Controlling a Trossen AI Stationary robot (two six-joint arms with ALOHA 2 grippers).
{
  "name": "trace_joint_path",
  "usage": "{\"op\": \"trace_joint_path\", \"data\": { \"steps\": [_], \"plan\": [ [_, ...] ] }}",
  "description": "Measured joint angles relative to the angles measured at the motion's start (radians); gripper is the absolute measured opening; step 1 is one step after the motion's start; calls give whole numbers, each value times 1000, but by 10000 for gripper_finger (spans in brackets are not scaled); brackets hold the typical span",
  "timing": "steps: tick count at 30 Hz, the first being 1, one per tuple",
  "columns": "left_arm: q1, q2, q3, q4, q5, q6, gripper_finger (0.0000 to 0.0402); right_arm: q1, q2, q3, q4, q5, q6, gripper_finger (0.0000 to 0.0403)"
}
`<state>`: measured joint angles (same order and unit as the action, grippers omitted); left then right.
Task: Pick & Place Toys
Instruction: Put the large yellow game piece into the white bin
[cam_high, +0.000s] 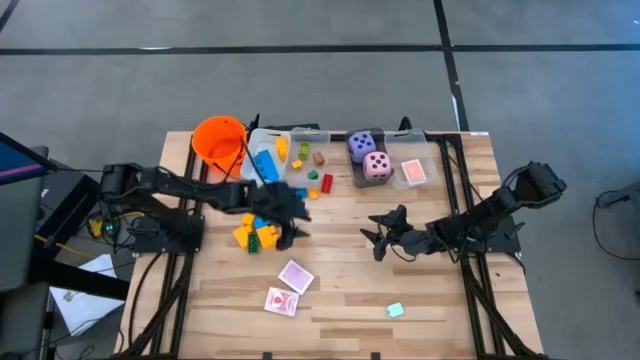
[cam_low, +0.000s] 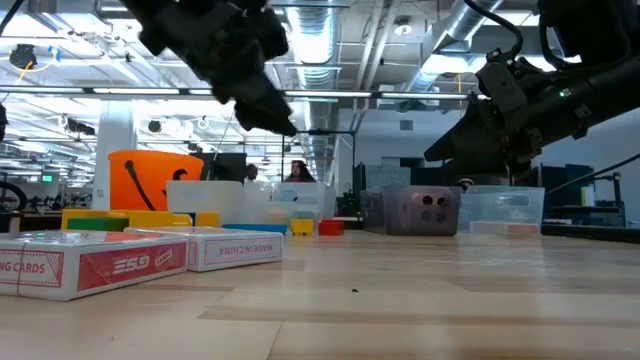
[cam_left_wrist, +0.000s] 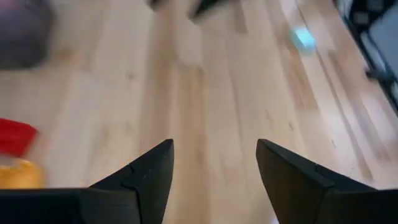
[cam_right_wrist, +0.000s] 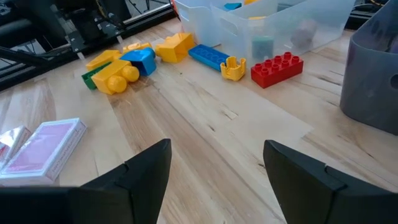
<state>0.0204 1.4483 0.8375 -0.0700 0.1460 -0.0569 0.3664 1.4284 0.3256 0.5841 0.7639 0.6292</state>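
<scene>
My left gripper (cam_high: 298, 222) hangs open and empty above the table, just right of a heap of yellow, blue and green blocks (cam_high: 255, 232); its wrist view (cam_left_wrist: 214, 146) shows bare wood between the fingers. My right gripper (cam_high: 376, 236) is open and empty at mid-table, pointing toward the left edge (cam_right_wrist: 217, 146). A red brick (cam_right_wrist: 277, 67), a small yellow block (cam_right_wrist: 234, 68) and a flat blue block (cam_right_wrist: 209, 56) lie on the table in front of the bins. Two card packs (cam_high: 296, 276) (cam_high: 281, 301) and a small teal block (cam_high: 395, 310) lie nearer the front. The purple die (cam_high: 362, 145) and pink die (cam_high: 377, 165) sit in a dark bin.
An orange bucket (cam_high: 220, 140) stands at the far left. Beside it are clear bins (cam_high: 290, 150) with some blocks, the dark bin (cam_high: 352, 170), and a clear bin (cam_high: 425, 150) with a red card (cam_high: 413, 172). Bare wood lies between the two grippers and at the front right.
</scene>
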Motion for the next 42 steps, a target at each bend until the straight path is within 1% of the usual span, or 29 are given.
{"op": "trace_joint_path", "data": {
  "steps": [5,9,11,14,18,22,25,33,38,42],
  "plan": [
    [-106,0,0,-96,-90,1,211,0,0,0,-1,0,0,249],
    [-178,0,0,-155,-102,0,211,-4,0,0,-1,2,-14,249],
    [-204,0,0,-197,-105,-36,214,-14,0,0,0,9,-31,249],
    [-227,0,0,-286,-144,-142,223,-43,0,0,0,25,-38,249],
    [-232,0,0,-422,-156,-179,240,-99,0,0,0,25,-56,249],
    [-217,0,0,-554,-154,-161,258,-158,0,0,2,27,-61,249],
    [-197,0,0,-623,-155,-153,270,-201,0,0,3,27,-61,249],
    [-148,0,0,-638,-191,-237,289,-306,0,0,5,24,-64,249],
    [-131,0,0,-638,-191,-286,297,-344,0,0,6,22,-95,249],
    [-131,0,0,-641,-191,-288,309,-362,0,0,6,19,-108,249]
  ]
}}
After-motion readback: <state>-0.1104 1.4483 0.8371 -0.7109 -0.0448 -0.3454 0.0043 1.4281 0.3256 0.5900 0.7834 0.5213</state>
